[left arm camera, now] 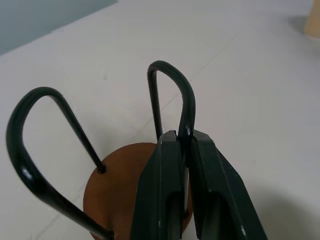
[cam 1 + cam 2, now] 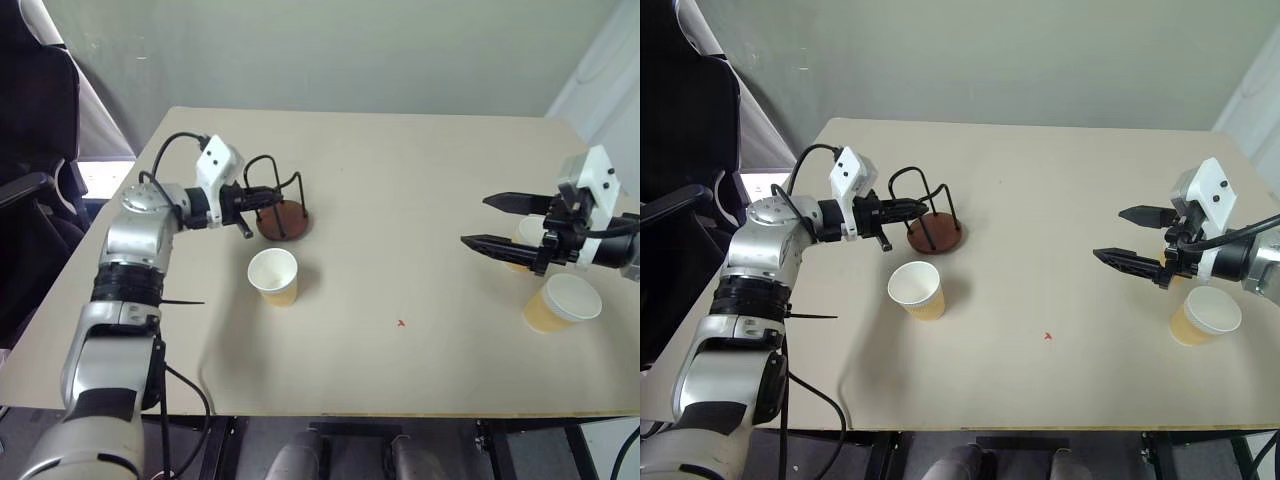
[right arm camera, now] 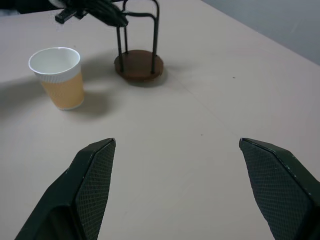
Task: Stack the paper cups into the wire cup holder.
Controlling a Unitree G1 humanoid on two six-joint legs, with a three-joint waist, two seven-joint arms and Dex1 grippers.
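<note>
So the left gripper is clamped tight on one of the black loops of the wire cup holder, which sits on the table over on the left side. One paper cup stands upright just in front of it. The right gripper hovers with its jaws wide apart and nothing between them – two more cups sit right by it, one partly hidden behind the fingers.

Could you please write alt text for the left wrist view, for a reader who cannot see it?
The left tool is shut on one thin black wire loop of the wire cup holder, just above its round reddish-brown base. A second loop arches beside it, and the holder stands empty on the pale table.
</note>
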